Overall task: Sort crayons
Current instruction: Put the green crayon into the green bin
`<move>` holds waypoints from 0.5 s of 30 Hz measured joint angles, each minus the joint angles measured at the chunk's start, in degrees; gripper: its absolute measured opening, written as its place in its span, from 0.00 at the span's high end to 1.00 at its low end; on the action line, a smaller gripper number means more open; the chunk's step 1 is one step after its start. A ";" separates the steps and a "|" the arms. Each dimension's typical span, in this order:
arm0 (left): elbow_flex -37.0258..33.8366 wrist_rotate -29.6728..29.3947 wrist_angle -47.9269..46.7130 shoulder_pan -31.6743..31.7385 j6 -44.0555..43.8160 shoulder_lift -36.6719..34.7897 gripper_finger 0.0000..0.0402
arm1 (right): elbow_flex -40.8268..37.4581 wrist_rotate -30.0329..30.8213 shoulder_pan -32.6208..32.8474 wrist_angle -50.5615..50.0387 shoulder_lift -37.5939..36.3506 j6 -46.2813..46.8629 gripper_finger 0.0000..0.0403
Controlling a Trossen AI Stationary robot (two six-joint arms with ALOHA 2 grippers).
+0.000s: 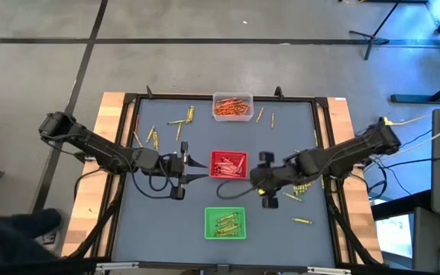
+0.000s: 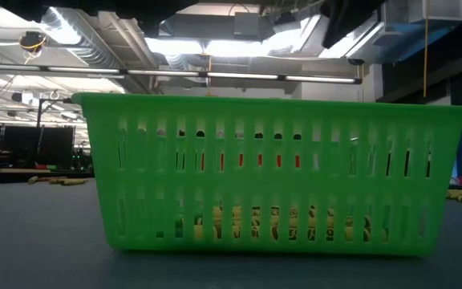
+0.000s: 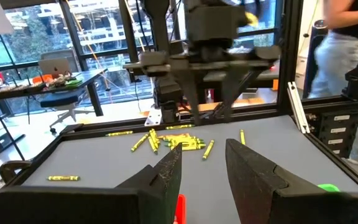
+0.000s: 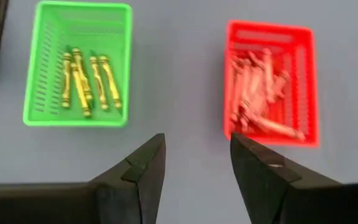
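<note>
A red tray [image 1: 228,164] holds pale pink crayons [image 4: 260,93]. A green tray [image 1: 225,222] holds yellow-green crayons [image 4: 86,78], and a clear tray [image 1: 232,107] at the far edge holds orange ones. Loose yellow-green crayons [image 1: 178,122] lie on the mat at the far left, and more [image 1: 304,187] lie at the right. My right gripper [image 4: 194,146] hangs open above the mat between the green and red trays [image 1: 266,187], with nothing between its fingers. My left gripper [image 3: 201,155] is level, left of the red tray [image 1: 183,172], its fingers apart and nothing at their tips.
The mat has a raised black frame [image 1: 128,99]. In the low view the green tray [image 2: 271,177] fills the picture. A single crayon [image 1: 302,221] lies near the right front. A person [image 3: 347,37] stands beyond the table's right end.
</note>
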 joint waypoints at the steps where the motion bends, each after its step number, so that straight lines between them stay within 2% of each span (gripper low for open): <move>1: -0.01 0.00 0.06 -0.01 0.00 0.00 0.73 | -0.56 0.35 -0.56 -1.08 -1.24 0.71 0.56; 9: 0.01 -0.02 0.80 0.01 -0.07 0.35 0.73 | -9.52 2.12 -8.59 -4.21 -11.75 3.96 0.56; 15: -0.01 0.02 1.41 0.56 -0.40 1.72 0.73 | -16.78 2.17 -18.02 -5.01 -18.83 5.18 0.56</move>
